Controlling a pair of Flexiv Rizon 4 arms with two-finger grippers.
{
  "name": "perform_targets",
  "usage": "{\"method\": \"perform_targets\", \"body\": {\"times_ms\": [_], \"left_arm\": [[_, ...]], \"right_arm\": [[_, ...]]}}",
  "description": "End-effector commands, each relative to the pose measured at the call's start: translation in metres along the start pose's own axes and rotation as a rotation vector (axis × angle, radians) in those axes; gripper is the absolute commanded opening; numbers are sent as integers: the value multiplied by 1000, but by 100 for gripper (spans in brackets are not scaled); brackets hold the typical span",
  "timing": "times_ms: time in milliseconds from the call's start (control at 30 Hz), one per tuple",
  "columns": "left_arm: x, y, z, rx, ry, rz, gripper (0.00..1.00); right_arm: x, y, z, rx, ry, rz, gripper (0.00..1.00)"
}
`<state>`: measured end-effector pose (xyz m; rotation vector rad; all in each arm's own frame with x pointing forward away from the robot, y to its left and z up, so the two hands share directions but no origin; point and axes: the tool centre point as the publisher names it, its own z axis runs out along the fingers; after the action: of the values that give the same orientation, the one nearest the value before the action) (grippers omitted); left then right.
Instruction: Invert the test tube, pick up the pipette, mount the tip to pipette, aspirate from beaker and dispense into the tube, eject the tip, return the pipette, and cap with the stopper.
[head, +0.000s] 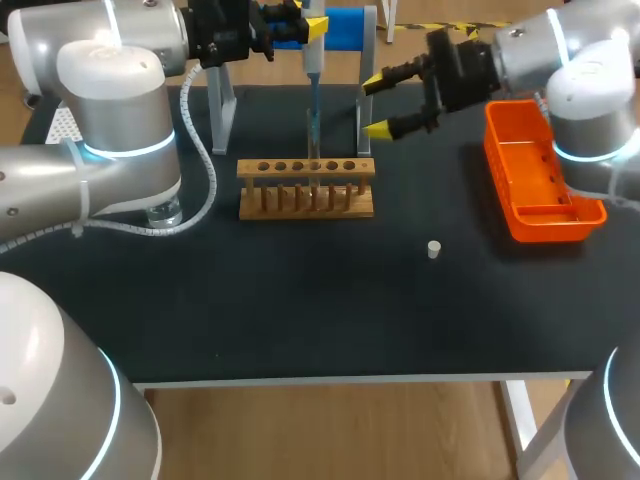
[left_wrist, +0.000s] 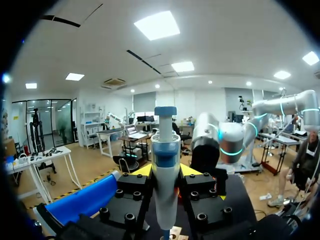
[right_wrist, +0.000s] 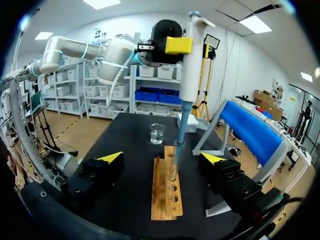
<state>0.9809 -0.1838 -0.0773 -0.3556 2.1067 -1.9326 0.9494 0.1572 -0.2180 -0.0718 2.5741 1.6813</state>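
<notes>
Broadly, the black table (head: 300, 300) carries everything; my left arm (head: 110, 130) reaches in over its far side, and my right arm (head: 585, 90) comes in above the orange bin (head: 540, 180) at the right edge; a blue-topped stand (head: 350, 30) rises behind the wooden rack (head: 306, 188), which sits mid-table. The left gripper (left_wrist: 166, 172) has both fingers pressed against the body of the pipette (left_wrist: 166, 190) from two sides, holding it upright above the rack; its lower end dips into the mouth of the test tube (head: 313, 150), which stands upright in a middle hole of the rack. The right gripper (right_wrist: 162, 159) has its fingers spread wide with nothing gripped; the tube stands ahead of them, in line with the gap, touching neither finger. The beaker (right_wrist: 157, 134) stands on the table beyond the rack's far end, by the left arm's forearm; the small white stopper (head: 434, 249) lies alone on the table, nearer the front than the rack, well apart from both grippers.
</notes>
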Motion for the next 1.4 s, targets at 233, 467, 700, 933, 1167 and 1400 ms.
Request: {"method": "perform_targets", "body": {"times_ms": [233, 467, 700, 933, 1167, 1400], "left_arm": [[1, 0, 0, 0, -2, 0, 0], [1, 0, 0, 0, -2, 0, 0], [1, 0, 0, 0, -2, 0, 0], [1, 0, 0, 0, -2, 0, 0], [1, 0, 0, 0, -2, 0, 0], [1, 0, 0, 0, -2, 0, 0]], "right_arm": [[-10, -26, 56, 47, -3, 35, 100], [-9, -37, 82, 105, -14, 55, 100], [-7, -42, 98, 146, -35, 63, 100], [-11, -50, 108, 178, -51, 70, 100], [-16, -56, 114, 188, -59, 78, 100], [-20, -58, 120, 196, -60, 86, 100]]}}
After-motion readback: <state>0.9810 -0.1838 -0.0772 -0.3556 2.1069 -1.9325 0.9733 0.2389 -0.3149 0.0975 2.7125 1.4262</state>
